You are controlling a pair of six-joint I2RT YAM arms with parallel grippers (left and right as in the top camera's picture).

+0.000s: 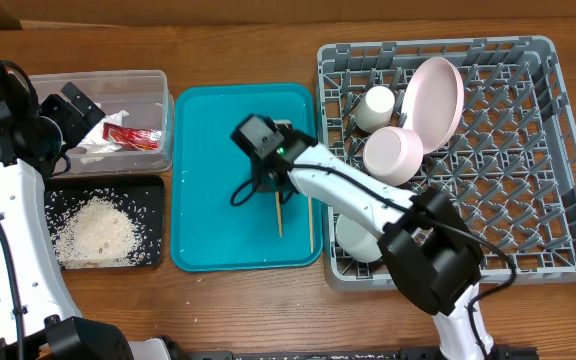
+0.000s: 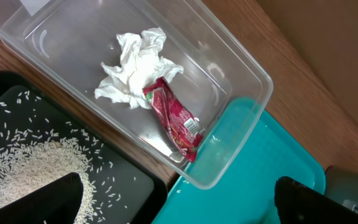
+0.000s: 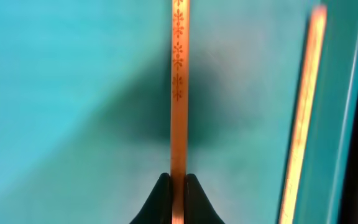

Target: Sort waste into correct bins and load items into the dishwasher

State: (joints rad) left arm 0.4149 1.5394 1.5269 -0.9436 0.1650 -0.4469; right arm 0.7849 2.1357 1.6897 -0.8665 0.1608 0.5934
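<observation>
My right gripper [image 3: 178, 186] is shut on a wooden chopstick [image 3: 179, 93] with a printed pattern, just above the teal tray [image 1: 208, 150]. From above that chopstick [image 1: 278, 215] pokes out below the right gripper [image 1: 273, 185]. The second chopstick [image 3: 303, 106] lies free near the tray's right rim [image 1: 310, 220]. My left gripper [image 2: 179, 205] hangs open above the clear tub [image 2: 241, 68], which holds the white tissue [image 2: 135, 68] and red wrapper [image 2: 176, 118]. Rice [image 1: 98, 228] lies in the black tray [image 1: 148, 190]. The grey dishwasher rack [image 1: 528, 150] holds the pink plate [image 1: 436, 95], white cup [image 1: 376, 105] and two bowls [image 1: 393, 155] [image 1: 356, 238].
The clear tub [image 1: 158, 80] and black tray sit left of the teal tray, the rack right of it. The right arm [image 1: 368, 200] reaches across the rack's left wall. Wooden tabletop [image 1: 218, 40] runs along the back.
</observation>
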